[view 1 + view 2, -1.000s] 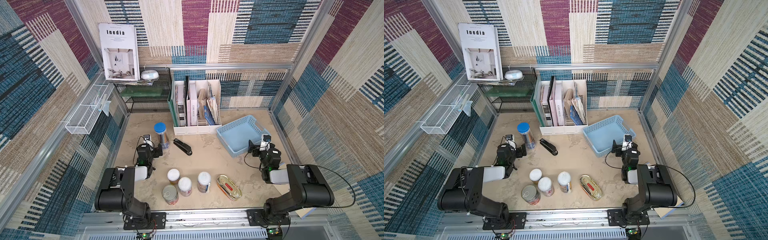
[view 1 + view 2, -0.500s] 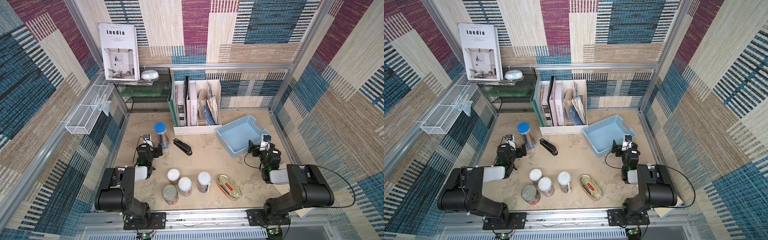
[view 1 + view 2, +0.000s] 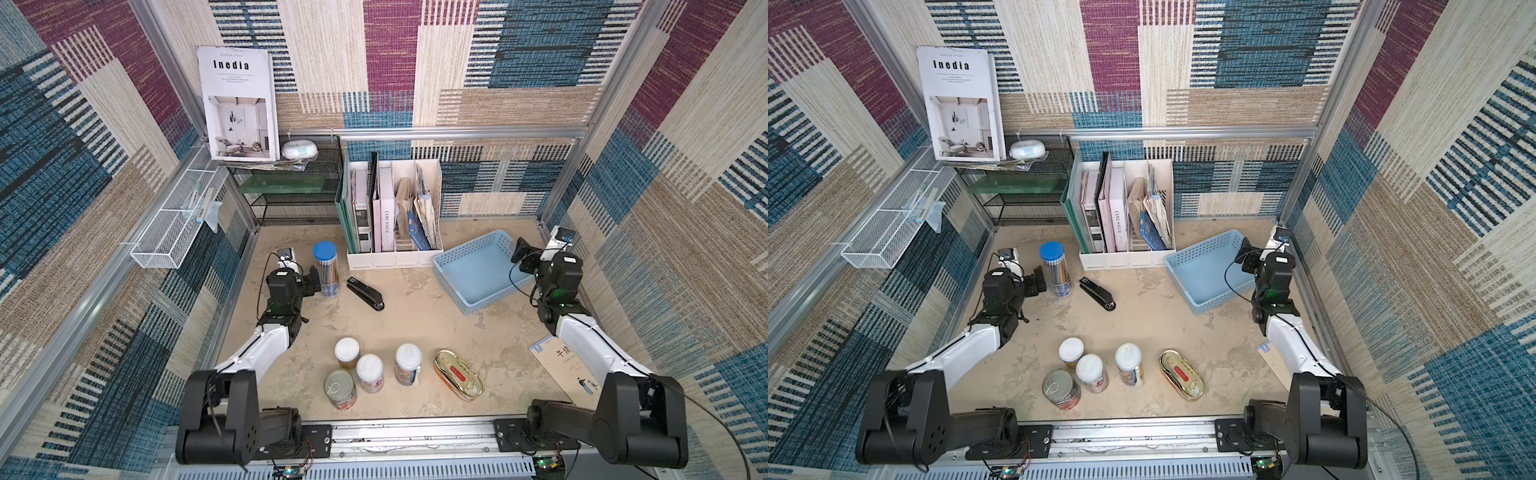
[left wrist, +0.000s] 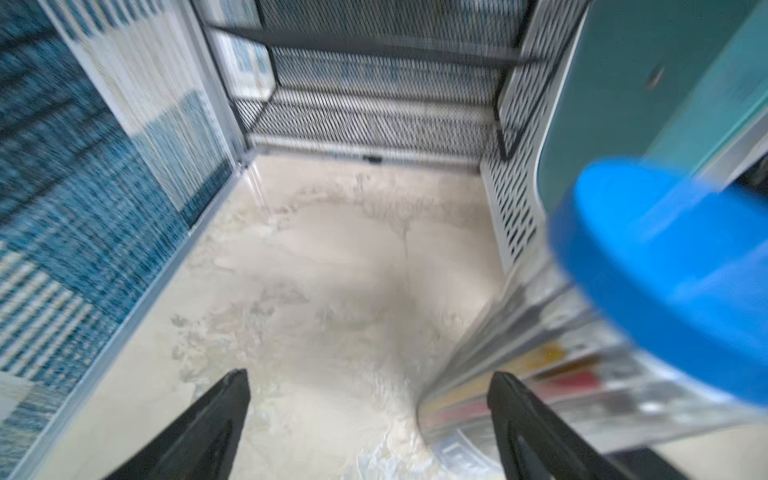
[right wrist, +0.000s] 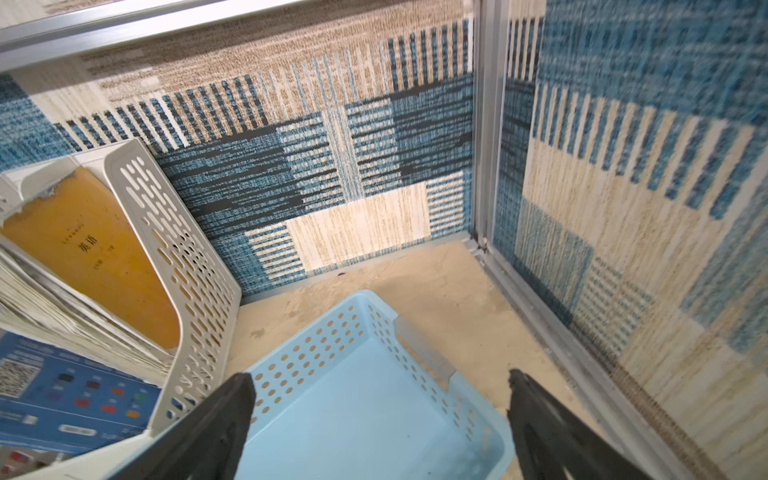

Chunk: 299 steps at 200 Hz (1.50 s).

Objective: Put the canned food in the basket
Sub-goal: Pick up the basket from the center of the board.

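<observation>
Five pieces of canned food sit well apart from the basket [image 3: 478, 272], on its side toward the arm bases, and none is inside. The oval tin [image 3: 458, 374] lies nearest the basket, its long axis crosswise to the line back to it; the slim cans [image 3: 369, 369] and the steel can [image 3: 340, 388] stand farther off. Our right gripper [image 3: 521, 255] hangs at the basket's rim, jaws wide and empty. Our left gripper [image 3: 312, 282], likewise spread and empty beside the pencil tube [image 3: 325, 270], is nearer the slim cans — we judge it better placed to reach first.
</observation>
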Tool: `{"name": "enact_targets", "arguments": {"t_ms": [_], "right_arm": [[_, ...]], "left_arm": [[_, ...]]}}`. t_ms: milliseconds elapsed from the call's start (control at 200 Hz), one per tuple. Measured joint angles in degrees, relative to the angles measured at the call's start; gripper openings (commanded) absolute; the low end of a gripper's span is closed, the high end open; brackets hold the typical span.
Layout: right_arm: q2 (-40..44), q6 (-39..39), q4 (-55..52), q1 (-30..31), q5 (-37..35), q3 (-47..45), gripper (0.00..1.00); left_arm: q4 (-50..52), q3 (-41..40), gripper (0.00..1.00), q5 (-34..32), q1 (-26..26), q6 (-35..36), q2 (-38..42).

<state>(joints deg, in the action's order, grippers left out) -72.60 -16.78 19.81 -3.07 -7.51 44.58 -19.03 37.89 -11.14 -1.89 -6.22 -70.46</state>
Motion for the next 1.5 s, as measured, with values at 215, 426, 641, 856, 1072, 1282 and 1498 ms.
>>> {"name": "enact_targets", "arguments": {"t_ms": [215,426,641,856,1072,1282,1498], "right_arm": [[-6.88,-8.15,-25.53,0.00,3.89,6.21,0.99],[-8.59,-10.91,-31.78,-0.02,6.58,5.11,0.99],[-14.95,-10.97,-32.48,-0.04,9.53,6.10,0.89],[-17.22,-10.43,-32.26,0.02,11.15,6.73,0.57],[-16.98,-8.13,-33.62,-0.04,9.84,6.78,0.42],[-14.27,-4.20,-36.52,0.15,8.59,6.97,0.14],[-10.95,0.98,-39.39,2.01,10.75,7.32,0.04]], "left_arm": [[21.24,12.44,0.97,-7.26,-14.36,-1.07,12.92],[38.47,16.20,0.99,-9.46,-20.55,-3.85,19.85],[45.97,16.72,0.99,-4.70,-26.82,-6.27,23.56],[49.57,17.97,0.99,-0.61,-32.02,-7.21,23.21],[50.90,18.49,0.99,2.29,-33.88,-7.23,21.88],[50.93,19.71,0.99,5.38,-35.12,-6.75,19.69],[50.71,19.74,0.99,8.09,-36.92,-6.16,16.87]]}}
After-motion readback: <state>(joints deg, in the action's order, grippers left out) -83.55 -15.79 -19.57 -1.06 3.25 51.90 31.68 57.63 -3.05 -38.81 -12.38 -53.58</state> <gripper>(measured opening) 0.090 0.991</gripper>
